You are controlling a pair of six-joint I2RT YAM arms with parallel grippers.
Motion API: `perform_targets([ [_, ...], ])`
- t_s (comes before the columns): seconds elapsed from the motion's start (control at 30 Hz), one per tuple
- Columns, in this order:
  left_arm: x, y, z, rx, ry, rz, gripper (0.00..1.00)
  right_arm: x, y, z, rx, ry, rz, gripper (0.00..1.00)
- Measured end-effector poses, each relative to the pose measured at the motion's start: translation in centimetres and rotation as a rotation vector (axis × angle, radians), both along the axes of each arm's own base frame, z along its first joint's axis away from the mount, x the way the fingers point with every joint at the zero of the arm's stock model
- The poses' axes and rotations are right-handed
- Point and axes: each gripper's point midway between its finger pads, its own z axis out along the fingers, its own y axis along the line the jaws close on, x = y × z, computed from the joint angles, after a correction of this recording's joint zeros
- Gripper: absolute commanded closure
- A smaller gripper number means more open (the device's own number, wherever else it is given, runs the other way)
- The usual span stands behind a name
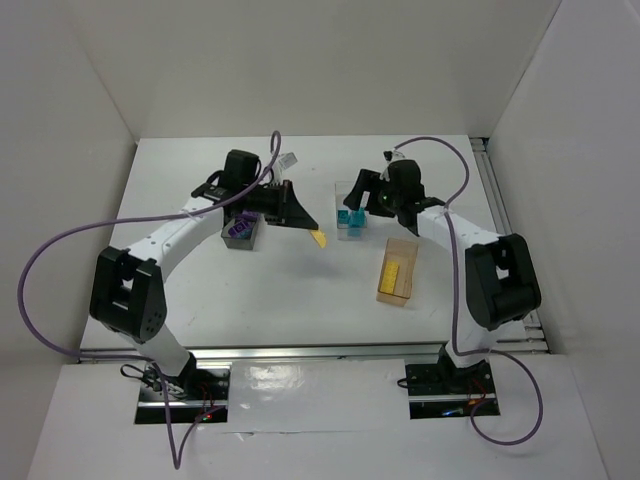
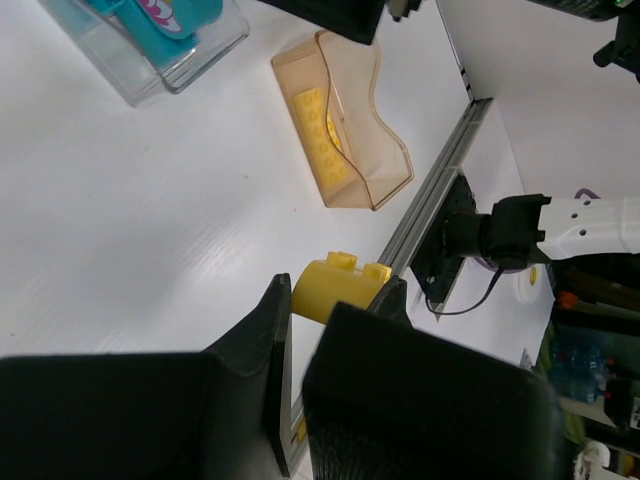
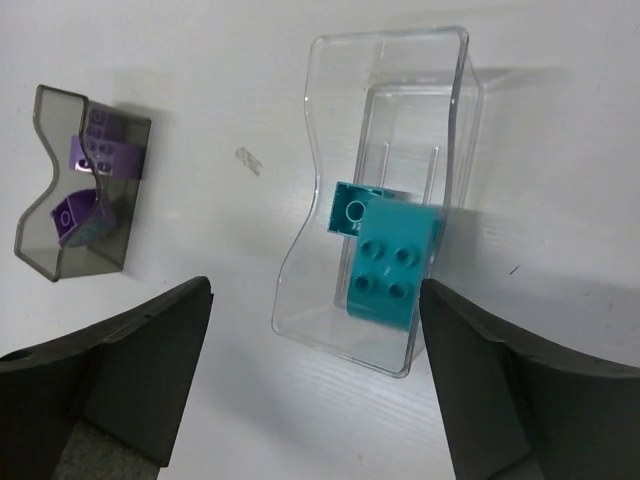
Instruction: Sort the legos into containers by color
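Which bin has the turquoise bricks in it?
The clear bin in the middle; the dark grey bin holds purple bricks, the amber bin a yellow brick.

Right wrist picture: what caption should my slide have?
Open right gripper over clear bin of turquoise legos; grey bin holds purple legos.

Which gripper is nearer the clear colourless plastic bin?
Right. The right gripper hangs above the clear colourless plastic bin; the left gripper, holding a yellow studded brick, sits to its left.
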Motion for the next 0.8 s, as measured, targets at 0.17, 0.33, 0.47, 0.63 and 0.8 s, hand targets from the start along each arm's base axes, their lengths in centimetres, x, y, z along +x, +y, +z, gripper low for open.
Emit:
perform_targets([
  [0.17, -1.2, -1.8, 0.6, 0.019, -0.019, -0.010, 1.00, 1.5, -0.5, 2.2, -0.063, -0.059, -0.026, 0.05],
  [0.33, -2.0, -5.6, 0.8, 0.034, -0.035, -0.056, 1.00, 0.6, -5.4, 5.5, -0.128, -0.083, -0.215, 0.07],
  [0.47, -2.5, -10.5, 0.1, 0.053, -0.057, -0.100, 1.00, -2.6, -13.2, 9.1, -0.139, -0.116, -0.493, 0.07],
  [0.63, -3.6, -16.8, -2.2, 0.074, -0.050, -0.171, 0.83, -7.8, -18.5, 10.7, -0.120, -0.134, -0.709, 0.06],
  [0.8, -2.2, -20.1, -6.4, 0.110, 0.005, -0.181, 0.26, -12.7, -20.1, 11.4, -0.102, -0.167, -0.793, 0.00],
])
